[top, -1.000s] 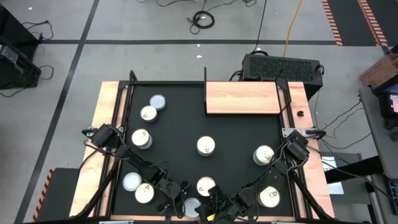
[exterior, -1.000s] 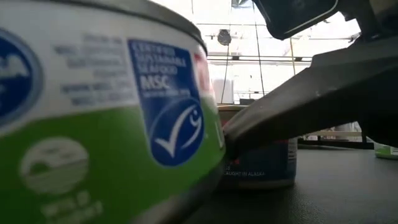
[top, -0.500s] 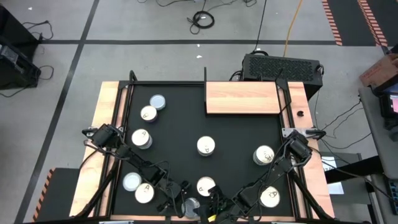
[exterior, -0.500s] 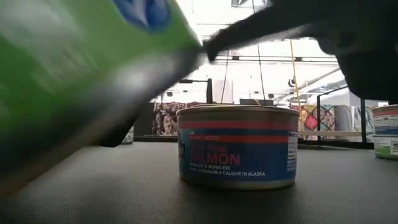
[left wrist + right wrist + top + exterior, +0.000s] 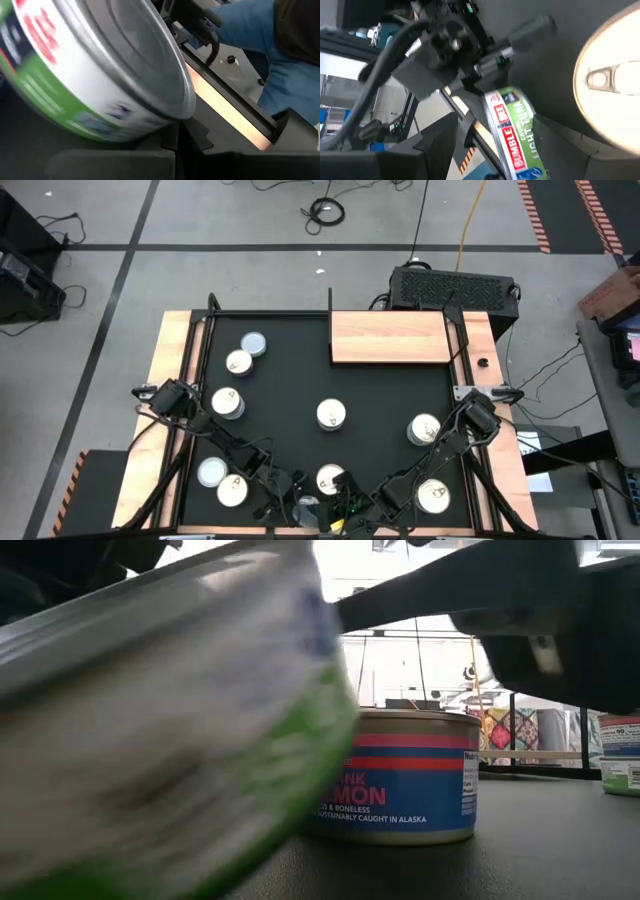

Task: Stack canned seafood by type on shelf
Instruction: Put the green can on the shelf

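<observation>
My left gripper (image 5: 305, 508) is at the table's near edge, shut on a green-and-white tuna tin (image 5: 512, 132) that is tipped up on its edge. The tin fills the left wrist view (image 5: 95, 75) and the low view (image 5: 170, 730). My right gripper (image 5: 346, 502) is open just right of it, beside a cream pull-tab tin (image 5: 330, 478) that also shows in the right wrist view (image 5: 615, 80). A blue salmon tin (image 5: 400, 775) stands flat on the black mat. The wooden shelf (image 5: 389, 337) lies at the far right with no tin on it. My left gripper holds the tuna tin at its upper rim (image 5: 492, 97), coming at it from above. The tin hangs below the fingers, lifted off the mat and turned on edge, its label wall facing the right wrist camera. The gripper body hides the exact finger placement.
Other tins stand on the mat: several at the left (image 5: 228, 402), one in the middle (image 5: 331, 414), two at the right (image 5: 424, 428). The wooden table frame (image 5: 175, 360) borders the mat. A grey box (image 5: 452, 288) sits behind the shelf.
My left gripper has lifted the tuna tin off the mat at the near edge and tipped it. The tin stood level a second ago and now sits steeply on edge, which uncovers the blue salmon tin behind it in the low view.
</observation>
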Tool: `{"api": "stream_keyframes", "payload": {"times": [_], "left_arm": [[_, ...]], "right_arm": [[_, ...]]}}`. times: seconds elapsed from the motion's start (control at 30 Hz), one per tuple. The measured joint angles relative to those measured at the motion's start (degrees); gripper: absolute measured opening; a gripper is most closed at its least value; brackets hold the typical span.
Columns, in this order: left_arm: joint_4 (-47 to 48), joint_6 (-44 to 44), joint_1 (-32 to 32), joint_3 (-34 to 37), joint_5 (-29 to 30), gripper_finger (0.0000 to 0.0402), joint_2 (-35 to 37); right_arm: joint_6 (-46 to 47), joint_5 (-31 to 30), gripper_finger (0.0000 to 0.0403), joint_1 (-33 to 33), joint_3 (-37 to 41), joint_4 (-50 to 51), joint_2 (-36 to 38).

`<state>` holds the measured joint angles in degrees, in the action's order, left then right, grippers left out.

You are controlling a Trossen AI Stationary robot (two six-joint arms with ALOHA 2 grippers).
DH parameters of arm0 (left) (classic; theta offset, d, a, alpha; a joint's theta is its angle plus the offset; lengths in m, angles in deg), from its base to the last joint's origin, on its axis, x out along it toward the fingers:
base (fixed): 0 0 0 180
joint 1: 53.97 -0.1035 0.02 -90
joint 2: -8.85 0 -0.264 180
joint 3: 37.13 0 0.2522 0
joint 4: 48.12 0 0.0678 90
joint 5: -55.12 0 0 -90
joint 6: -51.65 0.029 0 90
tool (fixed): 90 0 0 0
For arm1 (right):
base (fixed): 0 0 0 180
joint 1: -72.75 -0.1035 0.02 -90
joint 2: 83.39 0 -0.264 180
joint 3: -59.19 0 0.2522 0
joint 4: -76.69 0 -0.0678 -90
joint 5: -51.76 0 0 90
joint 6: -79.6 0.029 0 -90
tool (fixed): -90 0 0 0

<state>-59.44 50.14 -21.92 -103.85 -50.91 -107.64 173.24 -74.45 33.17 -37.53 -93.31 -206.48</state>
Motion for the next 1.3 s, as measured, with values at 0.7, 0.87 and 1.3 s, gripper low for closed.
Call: {"api": "stream_keyframes", "payload": {"times": [0.7,0.87,1.3], "left_arm": [[0.64,-4.16,-5.57,-1.8,3.22,0.0006,-0.13],[1.46,-4.16,-5.44,-1.89,2.62,0.0006,-0.04],[1.83,-4.12,-5.19,-1.89,2.05,0.0006,0.0]], "right_arm": [[-12.68,-3.01,0.0247,1.11,0.11,11.04,6.47],[-14.32,-4.48,0.0247,-0.93,0.2,13.69,8.35],[-19.28,-4.62,0.0247,-3.6,-1.19,14.5,6.91]]}}
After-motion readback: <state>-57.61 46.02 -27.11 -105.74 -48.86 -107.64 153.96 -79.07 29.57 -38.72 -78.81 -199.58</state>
